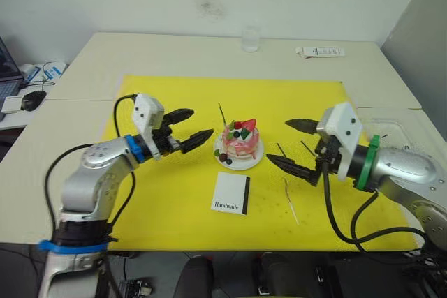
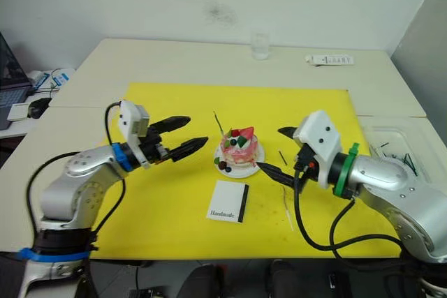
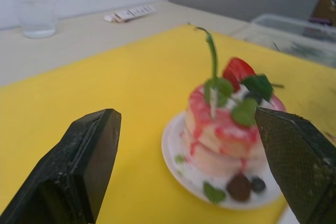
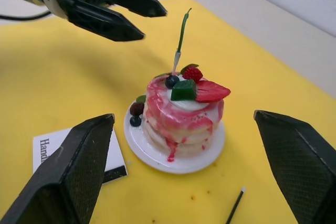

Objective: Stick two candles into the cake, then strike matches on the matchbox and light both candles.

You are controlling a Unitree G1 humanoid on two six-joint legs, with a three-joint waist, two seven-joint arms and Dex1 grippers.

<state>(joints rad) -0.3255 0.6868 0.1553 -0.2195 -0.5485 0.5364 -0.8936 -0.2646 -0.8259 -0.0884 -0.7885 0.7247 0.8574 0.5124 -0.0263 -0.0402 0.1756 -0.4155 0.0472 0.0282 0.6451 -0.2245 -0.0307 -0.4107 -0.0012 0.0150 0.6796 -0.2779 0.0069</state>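
From the head camera, the cake (image 1: 241, 142) sits on its small white plate (image 1: 253, 162) near the middle of a yellow mat (image 1: 167, 200). One candle (image 1: 222, 115) already stands in the cake on its left side, tilted slightly. The second candle (image 1: 290, 202) lies flat on the mat, right of the cake and nearer the robot. Two matches (image 1: 281, 150) lie on the mat just right of the plate. The matchbox (image 1: 231, 192) lies flat on the mat in front of the cake, close to the plate, its black strip on the right edge. The left gripper (image 1: 192, 129) hovers left of the cake, fingers spread and empty. The right gripper (image 1: 293, 145) hovers right of the cake, fingers also spread and holding nothing. A glass (image 1: 251, 39) and a white remote-like bar (image 1: 320, 51) stand on the table (image 1: 91, 61) well behind the cake.

In the left wrist view, the cake (image 3: 226, 135) appears between the parted fingers (image 3: 79, 171), the candle (image 3: 212, 66) rising from its top.

In the right wrist view, the cake (image 4: 181, 111) lies between the parted fingers (image 4: 73, 177), the left gripper (image 4: 128, 17) beyond it, the matchbox (image 4: 107, 158) beside the plate, and one match (image 4: 235, 205) near it.
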